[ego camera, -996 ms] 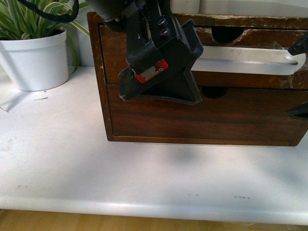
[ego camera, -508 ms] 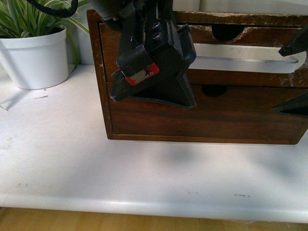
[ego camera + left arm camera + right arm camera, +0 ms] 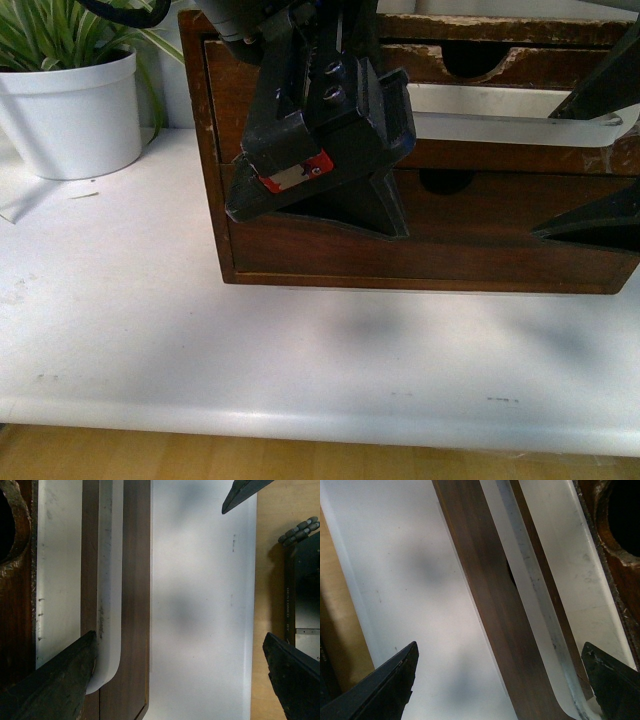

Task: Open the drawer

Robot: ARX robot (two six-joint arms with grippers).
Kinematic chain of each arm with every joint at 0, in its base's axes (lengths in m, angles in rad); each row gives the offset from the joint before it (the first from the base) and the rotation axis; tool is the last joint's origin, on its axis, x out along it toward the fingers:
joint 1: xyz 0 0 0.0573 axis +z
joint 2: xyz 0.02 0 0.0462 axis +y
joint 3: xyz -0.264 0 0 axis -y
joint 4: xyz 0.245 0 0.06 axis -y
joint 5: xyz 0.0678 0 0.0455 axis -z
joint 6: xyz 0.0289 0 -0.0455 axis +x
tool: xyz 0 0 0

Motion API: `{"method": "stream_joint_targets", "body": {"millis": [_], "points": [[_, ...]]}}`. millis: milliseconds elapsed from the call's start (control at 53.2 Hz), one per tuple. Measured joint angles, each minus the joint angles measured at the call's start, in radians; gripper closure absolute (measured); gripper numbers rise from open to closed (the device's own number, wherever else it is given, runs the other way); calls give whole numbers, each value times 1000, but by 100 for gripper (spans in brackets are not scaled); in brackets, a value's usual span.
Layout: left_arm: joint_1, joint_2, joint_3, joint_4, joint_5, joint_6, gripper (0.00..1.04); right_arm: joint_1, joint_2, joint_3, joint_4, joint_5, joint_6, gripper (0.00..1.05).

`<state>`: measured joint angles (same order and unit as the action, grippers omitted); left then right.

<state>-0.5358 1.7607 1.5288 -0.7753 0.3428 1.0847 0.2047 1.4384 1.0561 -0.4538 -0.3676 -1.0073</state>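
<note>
Since the earlier frames the right gripper [image 3: 543,176] had come further in from the right, its two dark fingers now standing above and below the white handle [image 3: 490,128]. The left gripper [image 3: 179,650] had shifted slightly lower and to the left in front of the wooden chest [image 3: 200,150].

Both sets of jaws were spread wide and held nothing. In the left wrist view, one left finger lay at the rounded end of the handle. I could not tell whether it touched. The other hung out over the near edge of the table [image 3: 300,340].

The drawer [image 3: 500,158] was the upper one in the chest, at the back of the table. It sat above a plain lower drawer [image 3: 480,235] and well right of the plant pot [image 3: 70,115]. Its front looked level with the chest face, so it was probably not yet open.

The drawer was stiff wood, likely fairly light, and might drag in its frame. The handle was the natural hold, taken near its middle and drawn straight toward the near side. It seemed only stuck on, so a skewed or sharp tug might peel it. The chest could also slide on the smooth table unless braced.
</note>
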Motion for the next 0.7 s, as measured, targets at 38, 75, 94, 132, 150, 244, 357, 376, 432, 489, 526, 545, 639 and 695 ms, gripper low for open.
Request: {"method": "stream_joint_targets", "body": {"millis": [38, 75, 94, 132, 150, 244, 357, 376, 432, 489, 526, 545, 639, 695], "points": [[-1, 0, 0, -6, -1, 6, 6, 0, 2, 0, -4, 3, -4, 9], [-2, 0, 2, -11, -2, 11, 6, 0, 4, 0, -14, 3, -10, 9], [-3, 0, 2, -15, -2, 15, 6, 0, 4, 0, -18, 3, -11, 9], [-4, 0, 3, -21, -3, 21, 6, 0, 6, 2, -31, -1, -22, 9], [-5, 0, 5, -26, -3, 27, 6, 0, 6, 3, -34, -1, -26, 9], [-8, 0, 8, -32, -8, 32, 6, 0, 10, 4, -33, -3, -34, 9], [-11, 0, 15, -58, -8, 44, 6, -1, 10, 15, -86, -13, -61, 9], [-13, 0, 15, -62, -8, 46, 6, -1, 10, 16, -95, -16, -66, 9], [-14, -1, 16, -72, -8, 51, 6, -1, 8, 18, -109, -21, -77, 9], [-14, -2, 18, -81, -8, 57, 6, -1, 5, 20, -127, -27, -92, 9], [-15, -3, 18, -90, -8, 61, 6, 0, 2, 20, -138, -29, -101, 9], [-15, -4, 19, -92, -8, 62, 6, 0, 1, 20, -142, -30, -105, 9], [-18, -13, 19, -117, -8, 67, 6, 2, -11, 20, -175, -40, -126, 9], [-19, -19, 16, -132, -7, 67, 6, 4, -21, 19, -201, -50, -139, 9]]}}
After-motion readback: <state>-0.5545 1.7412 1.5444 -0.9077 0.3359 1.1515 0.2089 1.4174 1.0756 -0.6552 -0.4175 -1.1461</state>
